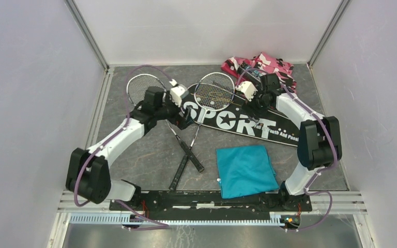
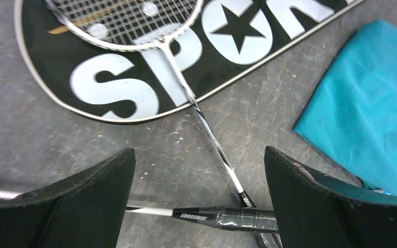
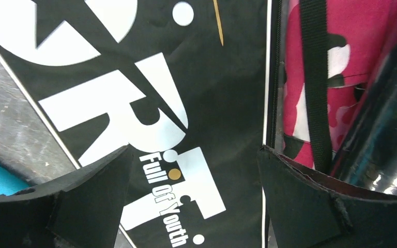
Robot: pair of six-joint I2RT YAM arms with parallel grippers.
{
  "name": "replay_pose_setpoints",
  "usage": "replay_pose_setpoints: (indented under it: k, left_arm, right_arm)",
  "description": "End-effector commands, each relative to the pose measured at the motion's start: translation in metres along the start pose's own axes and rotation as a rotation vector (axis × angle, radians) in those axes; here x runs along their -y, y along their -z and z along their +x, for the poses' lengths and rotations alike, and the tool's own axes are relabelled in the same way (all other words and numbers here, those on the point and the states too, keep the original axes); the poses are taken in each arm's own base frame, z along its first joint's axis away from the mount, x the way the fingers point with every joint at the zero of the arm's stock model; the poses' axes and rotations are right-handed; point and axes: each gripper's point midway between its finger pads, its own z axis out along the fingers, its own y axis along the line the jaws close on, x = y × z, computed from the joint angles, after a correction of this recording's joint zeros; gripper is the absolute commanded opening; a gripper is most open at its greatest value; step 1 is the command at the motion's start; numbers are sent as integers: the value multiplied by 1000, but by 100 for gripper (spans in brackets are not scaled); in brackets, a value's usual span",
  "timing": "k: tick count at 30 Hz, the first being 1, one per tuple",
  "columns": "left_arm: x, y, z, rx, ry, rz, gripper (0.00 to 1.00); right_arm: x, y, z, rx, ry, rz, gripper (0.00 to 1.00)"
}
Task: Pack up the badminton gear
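SPORT bag (image 1: 248,124) is laid flat and diagonal mid-desk; whether it is zipped cannot be told. One racquet (image 1: 214,90) is rested head-on over the bag's wide end. The second racquet (image 1: 143,88) is set just left on the desk (image 1: 134,160), with the handles crossed nearer the bases. Nothing is packed, so the step is judged to be first racquet pickup. Left pincer (image 2: 199,155) is spread and empty, hung well above the crossed shafts beside the bag's rim. Right pincer (image 3: 194,152) is also spread and empty, over the bag's far edge by the pink camouflage fabric (image 3: 341,77). Next move: a thin shaft must be centred between the left fingers before closing, and the bag is likely to need pinning or opening by the right. Teal cloth (image 1: 245,170) is not involved.
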Motion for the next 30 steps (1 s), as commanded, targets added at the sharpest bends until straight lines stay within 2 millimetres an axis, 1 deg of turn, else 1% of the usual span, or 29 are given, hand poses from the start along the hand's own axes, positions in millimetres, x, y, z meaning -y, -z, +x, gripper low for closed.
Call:
replay_pose_setpoints:
  k: [1,3,7,11,16,18,19,24,28,30]
  left_arm:
    - [6,-26,3,-9,-143,-22,98]
    - [10,-38,10,-31,-149,-22,98]
    - [14,-61,24,-80,-135,-17,96]
    - [21,-81,36,-129,-111,-8,96]
    - [23,-96,59,-187,-125,-47,97]
    - [20,-99,65,-207,-124,-72,97]
    - [17,-100,68,-217,-119,-89,96]
    - [1,-100,74,-243,-116,-185,89]
    - [-6,-101,81,-266,-103,-220,83]
    - [-7,-103,86,-284,-89,-224,82]
  right_arm:
    - [17,-11,14,-61,25,28,94]
    - [25,-18,22,-89,27,14,93]
    - [40,-24,34,-115,9,-20,92]
    - [45,-30,47,-130,-9,-60,91]
    - [53,-39,64,-140,-44,-102,90]
    - [49,-47,67,-140,-51,-143,89]
    - [53,-47,76,-143,-76,-150,88]
    - [33,-61,92,-147,-104,-254,80]
    - [13,-66,96,-126,-125,-320,72]
    - [5,-65,97,-117,-139,-342,66]
